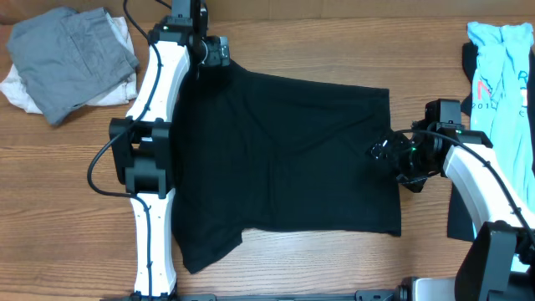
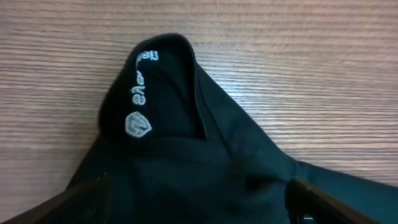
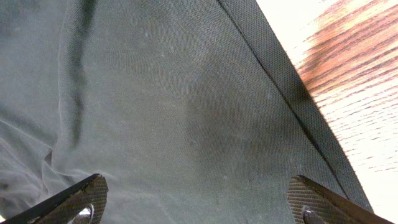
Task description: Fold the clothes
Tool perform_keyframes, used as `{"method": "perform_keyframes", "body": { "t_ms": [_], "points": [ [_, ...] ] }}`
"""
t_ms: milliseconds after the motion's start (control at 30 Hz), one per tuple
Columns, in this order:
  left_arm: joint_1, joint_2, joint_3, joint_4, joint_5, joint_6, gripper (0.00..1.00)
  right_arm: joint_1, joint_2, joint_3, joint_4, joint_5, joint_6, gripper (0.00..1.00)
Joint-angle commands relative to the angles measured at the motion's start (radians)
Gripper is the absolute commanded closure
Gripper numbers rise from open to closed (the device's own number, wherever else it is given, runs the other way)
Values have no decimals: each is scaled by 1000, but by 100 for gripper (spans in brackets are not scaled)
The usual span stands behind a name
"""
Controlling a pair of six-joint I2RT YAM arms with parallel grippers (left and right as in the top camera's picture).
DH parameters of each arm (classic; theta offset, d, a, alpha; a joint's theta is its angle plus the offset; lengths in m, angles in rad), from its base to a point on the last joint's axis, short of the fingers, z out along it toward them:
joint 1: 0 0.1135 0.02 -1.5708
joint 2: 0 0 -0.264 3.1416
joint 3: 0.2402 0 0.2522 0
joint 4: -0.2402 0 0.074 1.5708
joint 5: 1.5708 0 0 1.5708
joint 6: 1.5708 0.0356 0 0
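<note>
One black T-shirt lay flat on table. Aside: one grey piece, one white piece, one light-blue shirt. Two claws, left gripper over sleeve, right gripper over hem, both spread wide.

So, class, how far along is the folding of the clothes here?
Done: the black T-shirt lies spread flat. In hand: the open left gripper is at a sleeve, the open right gripper over its hem, neither gripping yet. Left: every fold of it, then the light-blue shirt by the right edge. The grey and white pile looks only loosely stacked.
</note>
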Motion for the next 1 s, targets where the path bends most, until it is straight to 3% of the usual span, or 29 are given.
{"method": "perform_keyframes", "body": {
  "t_ms": [0, 200, 733, 867, 967],
  "points": [
    [-8, 11, 19, 31, 35, 80, 10, 5, 2, 24, 3, -8, -22, 4],
    [-16, 13, 19, 12, 40, 156, 16, 5, 2, 24, 6, -8, -21, 4],
    [-41, 76, 19, -26, 38, 230, 12, 5, 2, 24, -13, -6, -25, 3],
    [-41, 74, 22, -34, 38, 232, 27, 5, 2, 24, -11, -6, -25, 3],
    [-41, 73, 22, -55, 38, 236, 51, 5, 2, 24, -10, -6, -25, 3]
  ]
}}
